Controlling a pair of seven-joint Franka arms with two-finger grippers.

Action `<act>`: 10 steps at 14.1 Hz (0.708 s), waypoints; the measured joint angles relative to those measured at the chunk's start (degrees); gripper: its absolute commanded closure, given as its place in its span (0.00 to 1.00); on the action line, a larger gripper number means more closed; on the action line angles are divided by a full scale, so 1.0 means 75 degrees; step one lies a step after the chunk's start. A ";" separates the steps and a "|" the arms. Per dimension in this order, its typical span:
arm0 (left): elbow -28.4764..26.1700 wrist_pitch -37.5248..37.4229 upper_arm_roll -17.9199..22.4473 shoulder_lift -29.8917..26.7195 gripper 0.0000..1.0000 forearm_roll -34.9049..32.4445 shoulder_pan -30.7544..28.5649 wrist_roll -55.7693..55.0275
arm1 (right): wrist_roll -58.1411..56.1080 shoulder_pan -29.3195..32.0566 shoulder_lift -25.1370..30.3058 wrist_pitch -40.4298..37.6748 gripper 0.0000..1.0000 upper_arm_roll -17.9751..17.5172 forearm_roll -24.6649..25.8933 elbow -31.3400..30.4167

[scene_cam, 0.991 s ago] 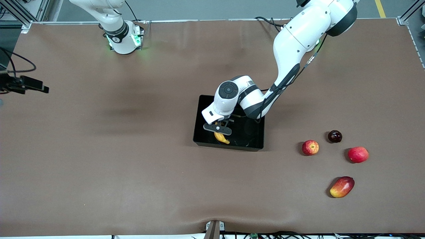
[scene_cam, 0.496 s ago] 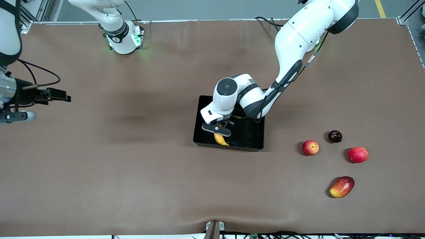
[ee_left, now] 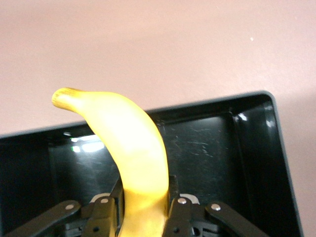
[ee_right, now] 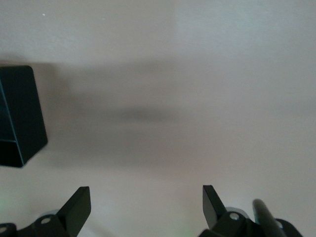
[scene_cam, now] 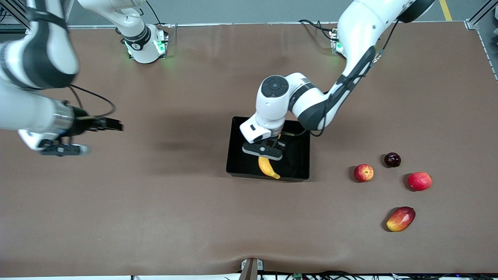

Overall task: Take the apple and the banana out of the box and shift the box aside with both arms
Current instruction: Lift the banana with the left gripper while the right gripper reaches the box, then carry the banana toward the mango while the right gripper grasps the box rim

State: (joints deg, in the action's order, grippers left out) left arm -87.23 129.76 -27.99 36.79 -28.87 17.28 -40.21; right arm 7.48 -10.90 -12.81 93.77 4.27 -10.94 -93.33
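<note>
My left gripper (scene_cam: 265, 152) is shut on the yellow banana (scene_cam: 268, 167) and holds it above the black box (scene_cam: 234, 144), over the wall nearest the front camera. In the left wrist view the banana (ee_left: 132, 143) rises from between the jaws of the left gripper (ee_left: 143, 213), with the box (ee_left: 212, 148) below it. The red apple with yellow patches (scene_cam: 363, 173) lies on the table toward the left arm's end. My right gripper (scene_cam: 64, 149) is open and empty over bare table toward the right arm's end. The right wrist view shows that gripper (ee_right: 145, 202) and a corner of the box (ee_right: 17, 116).
Near the apple lie a dark plum (scene_cam: 392, 160), an all-red round fruit (scene_cam: 419, 181) and a red-yellow mango (scene_cam: 400, 219). Brown mat (scene_cam: 163, 202) covers the table. A clamp (scene_cam: 251, 268) sits at the edge nearest the front camera.
The left gripper has risen with the banana and shifted a little toward the left arm's end. The right arm has swung in over the table toward the box.
</note>
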 measured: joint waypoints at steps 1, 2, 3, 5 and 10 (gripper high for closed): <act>0.0003 -0.0139 -0.0088 -0.0145 1.00 0.0075 -0.0211 0.0313 | 0.0416 -0.0313 -0.0122 0.0194 0.00 -0.0004 -0.0010 -0.0001; 0.0006 -0.0324 -0.0174 -0.0284 1.00 0.0225 -0.0467 0.0746 | 0.0893 -0.0609 -0.0249 0.0392 0.00 -0.0008 -0.0033 -0.0003; 0.0007 -0.0496 -0.0252 -0.0397 1.00 0.0435 -0.0764 0.1273 | 0.1386 -0.0904 -0.0377 0.0634 0.00 -0.0010 -0.0076 -0.0004; 0.0004 -0.0619 -0.0340 -0.0516 1.00 0.0816 -0.1457 0.2533 | 0.2226 -0.1539 -0.0691 0.1273 0.00 -0.0017 -0.0225 -0.0010; -0.0044 -0.0644 -0.0361 -0.0490 1.00 0.0922 -0.3026 0.4970 | 0.3149 -0.2957 -0.1817 0.3137 0.00 -0.0016 -0.0265 -0.0041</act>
State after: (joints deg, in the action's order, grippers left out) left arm -87.56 124.93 -30.70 33.11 -21.96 -5.42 -2.93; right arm 31.10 -33.07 -26.44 117.30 4.15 -12.92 -93.64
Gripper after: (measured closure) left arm 0.643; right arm 0.000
